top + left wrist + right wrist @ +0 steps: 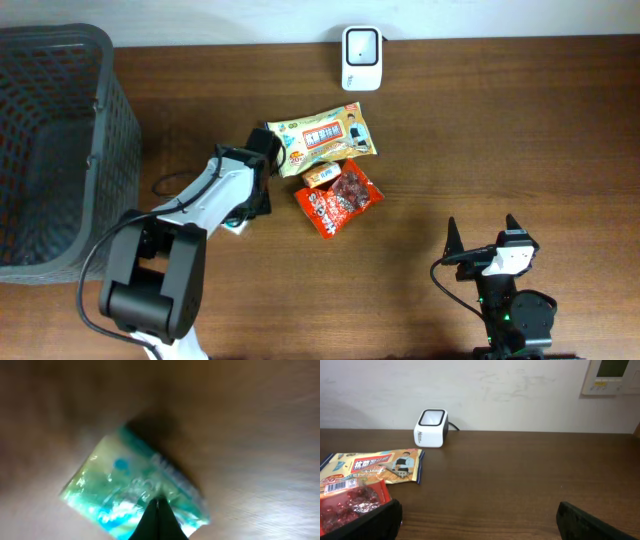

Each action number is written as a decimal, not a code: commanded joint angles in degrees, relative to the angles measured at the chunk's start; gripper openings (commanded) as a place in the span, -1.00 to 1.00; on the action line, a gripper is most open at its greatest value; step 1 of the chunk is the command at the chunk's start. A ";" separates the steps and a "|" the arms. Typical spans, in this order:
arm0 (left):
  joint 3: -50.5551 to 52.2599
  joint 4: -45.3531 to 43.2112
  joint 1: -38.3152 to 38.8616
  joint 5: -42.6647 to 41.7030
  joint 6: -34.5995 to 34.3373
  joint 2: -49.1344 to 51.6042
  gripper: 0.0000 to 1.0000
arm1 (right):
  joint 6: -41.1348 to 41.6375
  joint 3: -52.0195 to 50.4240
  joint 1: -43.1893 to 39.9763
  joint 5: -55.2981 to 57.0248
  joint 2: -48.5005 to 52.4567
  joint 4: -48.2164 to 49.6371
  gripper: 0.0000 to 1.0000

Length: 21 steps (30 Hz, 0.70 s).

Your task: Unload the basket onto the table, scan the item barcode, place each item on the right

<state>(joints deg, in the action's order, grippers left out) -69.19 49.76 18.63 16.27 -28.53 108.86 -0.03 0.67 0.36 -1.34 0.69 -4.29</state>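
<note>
Left gripper (158,510): fingers pressed together, tips on a small packet (131,491). Cannot tell whether a fold is pinched.

Packet: glossy and crinkled, teal-green and pale yellow. The print is blurred and no barcode is legible. It sits under the left wrist, left of the red bag (338,198) and below the yellow snack bag (322,140).

Right gripper (481,224): 2 fingers spread wide, holding nothing, at the near edge of the table (450,120).

Scanner (361,44): white, at the far edge, well apart from the packet.

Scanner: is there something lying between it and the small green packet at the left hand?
Yes. The yellow snack bag lies flat across the straight line from the green packet to the scanner. The red packet lies just beside that line. Carried high, the packet would probably clear both.
</note>
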 commanded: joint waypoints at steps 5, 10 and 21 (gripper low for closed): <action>0.87 -10.78 1.09 -15.76 9.53 0.31 -1.00 | -0.17 -0.35 0.33 0.72 -0.33 -0.26 0.97; 0.85 -15.98 1.99 -27.96 19.12 0.31 -1.00 | -0.17 -0.35 0.33 0.72 -0.33 -0.26 0.97; -7.72 -12.72 2.08 -36.39 24.98 -0.61 -1.00 | -0.17 -0.35 0.33 0.72 -0.33 -0.26 0.97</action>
<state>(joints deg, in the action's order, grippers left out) -70.74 33.82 20.58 -18.65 -5.69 108.55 -0.05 0.67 0.36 -1.34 0.69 -4.29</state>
